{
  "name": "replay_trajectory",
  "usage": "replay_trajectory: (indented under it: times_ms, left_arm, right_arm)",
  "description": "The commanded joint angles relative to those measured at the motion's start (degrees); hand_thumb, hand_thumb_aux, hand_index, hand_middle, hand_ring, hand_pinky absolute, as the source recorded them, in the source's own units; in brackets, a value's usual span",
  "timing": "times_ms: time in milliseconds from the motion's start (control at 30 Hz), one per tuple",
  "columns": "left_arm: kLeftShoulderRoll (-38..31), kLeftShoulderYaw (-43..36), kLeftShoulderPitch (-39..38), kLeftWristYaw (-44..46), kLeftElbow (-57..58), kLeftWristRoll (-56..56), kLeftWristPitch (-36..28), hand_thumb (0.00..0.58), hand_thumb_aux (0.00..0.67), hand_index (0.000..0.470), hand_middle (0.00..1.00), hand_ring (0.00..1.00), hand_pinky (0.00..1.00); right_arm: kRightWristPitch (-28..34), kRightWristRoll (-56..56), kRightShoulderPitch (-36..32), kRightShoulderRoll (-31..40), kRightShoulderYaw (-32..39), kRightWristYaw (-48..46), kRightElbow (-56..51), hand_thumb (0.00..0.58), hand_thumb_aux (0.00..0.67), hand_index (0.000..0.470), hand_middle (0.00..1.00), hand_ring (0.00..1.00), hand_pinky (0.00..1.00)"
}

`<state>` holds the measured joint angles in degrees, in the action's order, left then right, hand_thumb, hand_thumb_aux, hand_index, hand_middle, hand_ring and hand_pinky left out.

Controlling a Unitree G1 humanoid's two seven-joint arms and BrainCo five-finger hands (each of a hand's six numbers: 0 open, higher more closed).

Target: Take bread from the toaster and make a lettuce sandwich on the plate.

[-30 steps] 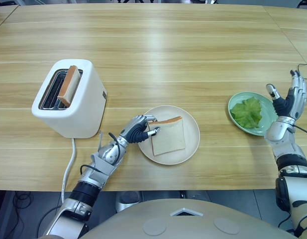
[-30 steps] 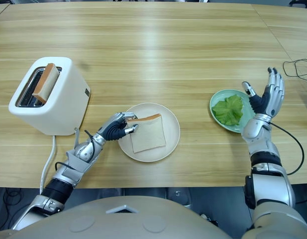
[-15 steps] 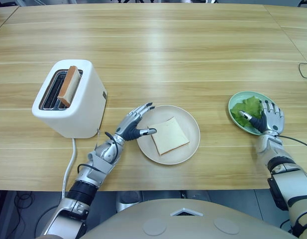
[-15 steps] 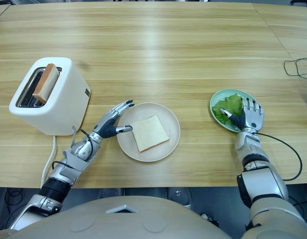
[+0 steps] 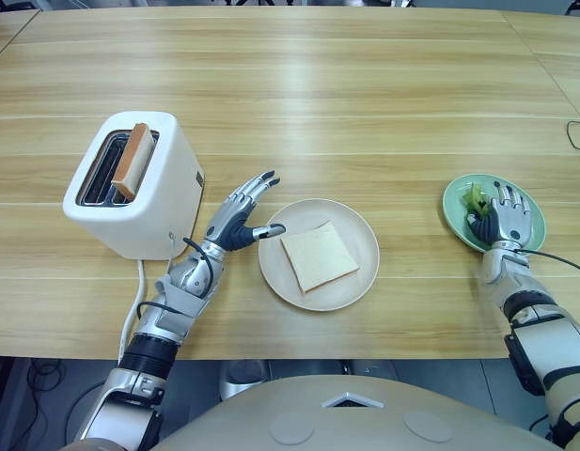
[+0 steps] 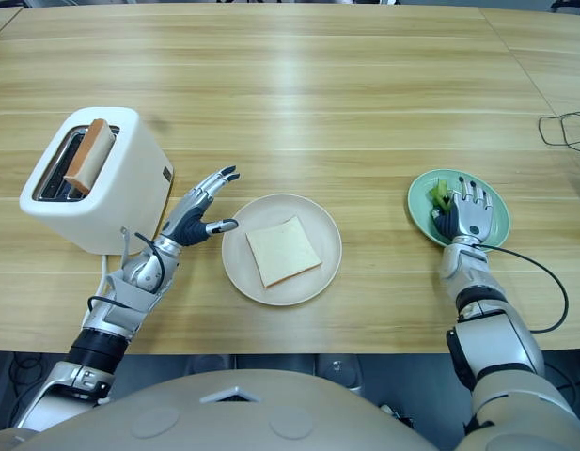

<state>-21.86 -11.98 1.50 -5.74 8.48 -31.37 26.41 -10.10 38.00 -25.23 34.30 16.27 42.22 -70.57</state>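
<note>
Table [image 5: 365,94]: toaster [image 5: 153,211] near-left, plate [image 5: 365,235] near-centre, green dish [image 5: 536,224] near-right.

One slice [image 5: 318,256] lies flat on the plate. A second slice [image 5: 132,162] stands in the toaster slot.

The lettuce [image 5: 474,199] is on the dish, bunched at its left side, partly under the right hand [image 5: 506,218]. That hand rests on top of it; we can't tell if it has a grip yet.

The left hand [image 5: 235,221] is open and spread, holding nothing, between toaster and plate.

We read the step in hand as the lettuce pickup. To do it well:
- Get a firm hold on the leaf before lifting; it's limp and will likely slip or tear.
- Lift straight up so the dish doesn't drag along.
- Carry it left and lay it centred on the slice, with no overhang past the crust.
- Keep the left hand clear of the plate until the leaf is down, then send it for the toaster slice.
</note>
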Motion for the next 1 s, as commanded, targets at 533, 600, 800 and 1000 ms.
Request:
replay_trajectory:
  times_ms: [533, 600, 800, 1000]
  left_arm:
    - [0.2, 7.2, 0.3, -7.3, -8.1, 1.3, 5.0, 0.000, 0.000, 0.000, 0.00, 0.00, 0.00]
    - [0.6, 8.7, 0.4, -8.4, -10.1, 1.4, 5.3, 0.000, 0.000, 0.000, 0.00, 0.00, 0.00]
    - [2.3, 16.4, 0.1, -13.6, -16.7, 1.2, 5.0, 0.000, 0.000, 0.000, 0.00, 0.00, 0.00]
    - [2.5, 29.7, -1.6, -24.1, -23.6, -6.9, -0.2, 0.000, 0.000, 0.000, 0.00, 0.00, 0.00]
  right_arm:
    - [-22.3, -5.8, 16.6, 4.6, 1.4, -15.1, 57.5, 0.580, 0.670, 0.460, 0.00, 0.00, 0.00]
    - [-23.5, -6.1, 17.9, 3.8, 2.4, -19.3, 60.2, 0.580, 0.670, 0.460, 0.00, 0.00, 0.00]
    - [-26.9, -3.0, 17.8, -2.2, 6.7, -25.2, 58.7, 0.580, 0.670, 0.460, 0.00, 0.00, 0.00]
    - [-27.2, 4.1, 14.4, -7.3, 9.4, -22.6, 51.0, 0.580, 0.670, 0.460, 0.00, 0.00, 0.00]
